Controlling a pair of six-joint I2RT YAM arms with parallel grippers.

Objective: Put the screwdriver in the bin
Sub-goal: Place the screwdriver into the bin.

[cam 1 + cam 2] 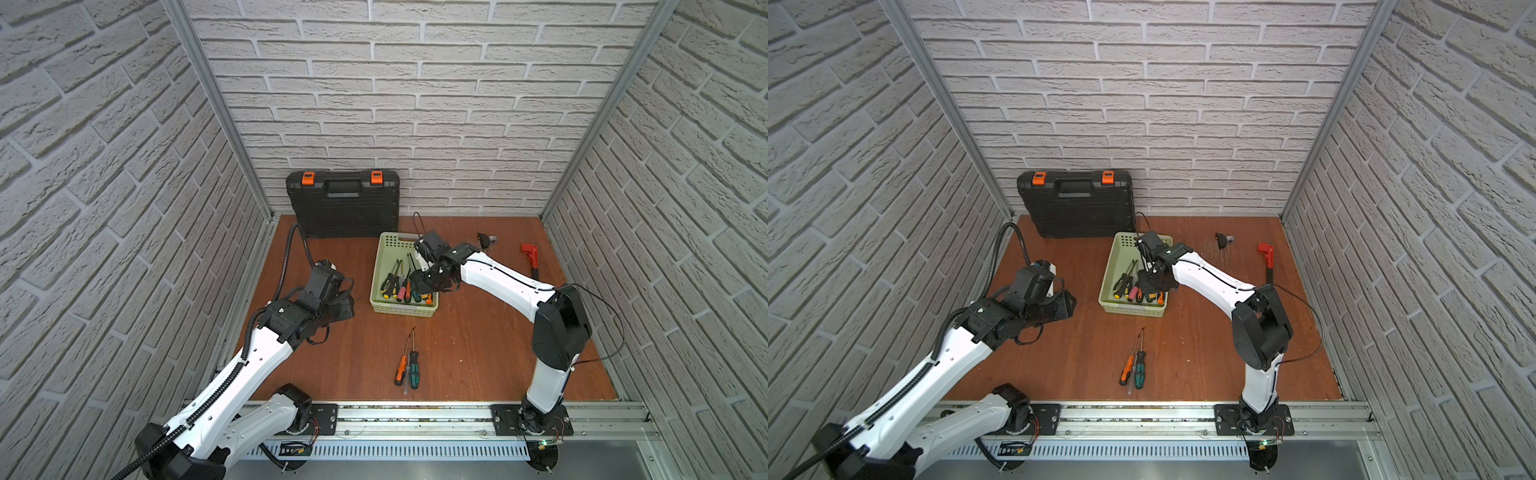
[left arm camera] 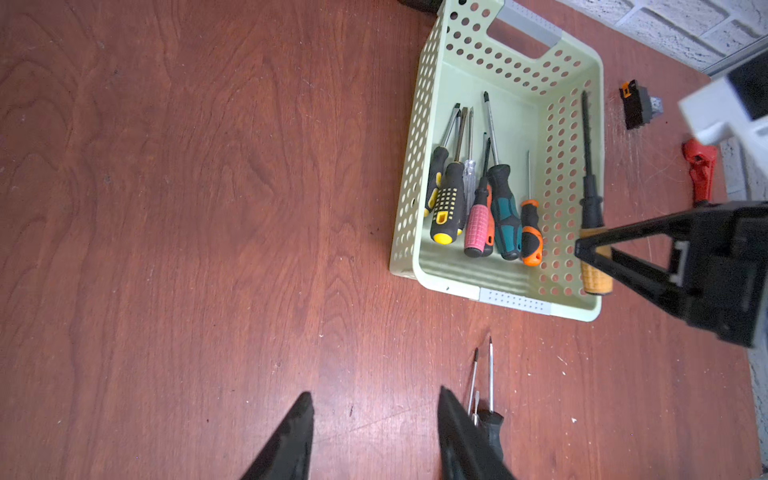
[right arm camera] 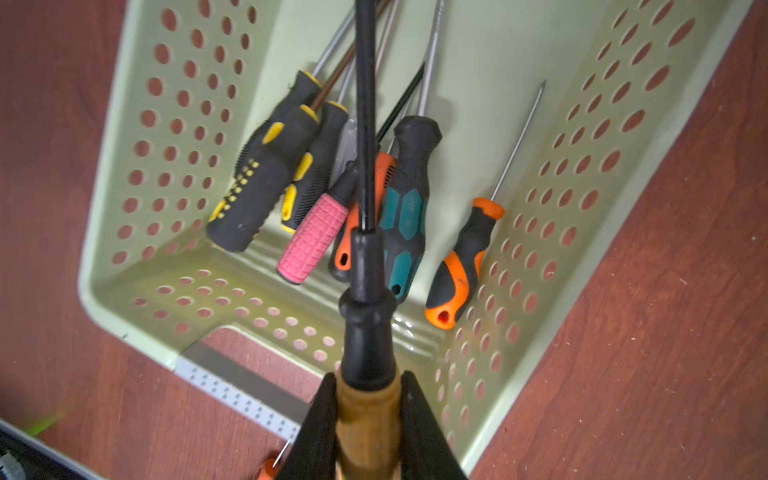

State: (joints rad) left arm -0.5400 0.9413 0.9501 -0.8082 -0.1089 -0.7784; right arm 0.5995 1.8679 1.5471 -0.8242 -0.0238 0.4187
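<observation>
Right wrist view, right pincer (image 3: 368, 384) clamped on tan-handled screwdriver (image 3: 365, 332), handle above near rim of pale green bin (image 3: 478, 62), shaft reaching over other screwdrivers (image 3: 405, 216) inside, bare bin floor alongside, left pincer (image 2: 374, 392) half-spread, empty, above bare table (image 2: 166, 208), well apart

Right hand (image 3: 369, 376) clamped tight, left hand (image 2: 375, 392) spread apart

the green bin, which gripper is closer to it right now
Right. The right gripper, shut on a screwdriver, hangs directly above the bin. The left gripper is open over the table, off to the bin's side and apart from it.
</observation>
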